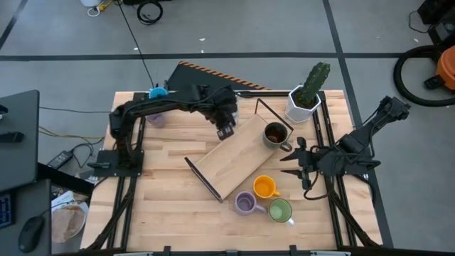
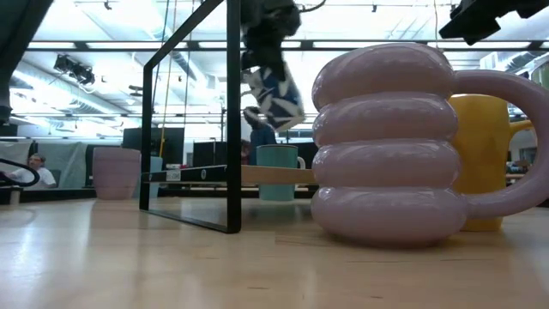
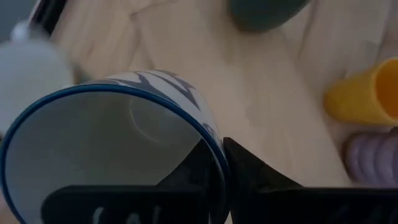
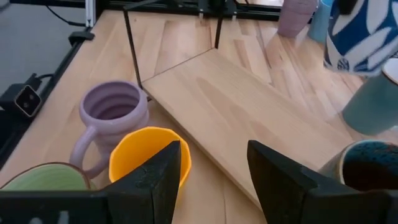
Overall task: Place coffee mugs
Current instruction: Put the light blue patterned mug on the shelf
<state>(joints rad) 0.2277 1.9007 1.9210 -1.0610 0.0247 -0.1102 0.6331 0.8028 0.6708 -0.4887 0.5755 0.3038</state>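
My left gripper [image 1: 226, 130] reaches over the far part of the wooden board [image 1: 234, 160] and is shut on a white mug with a blue pattern [image 2: 273, 94], held in the air. A teal mug [image 4: 373, 106] stands on the table below it, beside a dark mug [image 1: 276, 135] on the board. The orange [image 1: 264, 187], purple [image 1: 245, 204] and green [image 1: 279, 210] mugs stand on the table near the board's near corner. My right gripper [image 1: 293, 165] hovers open to their right, the orange mug [image 4: 146, 155] just ahead of its fingers. My left gripper holds the patterned mug by its blue-edged rim [image 3: 211, 134], one finger inside the cup [image 3: 186, 177] and one outside [image 3: 261, 177], the wall pinched between them. It comes from above. The mug [image 4: 360, 34] hangs tilted, lifted clear of the board.
A black wire frame [image 4: 130, 46] stands along the board's edges. A white pot with a cactus [image 1: 307, 96] sits at the far right. A blue mug [image 1: 158, 92] and a lavender one [image 1: 156, 117] stand far left. Bare table lies near and left of the board.
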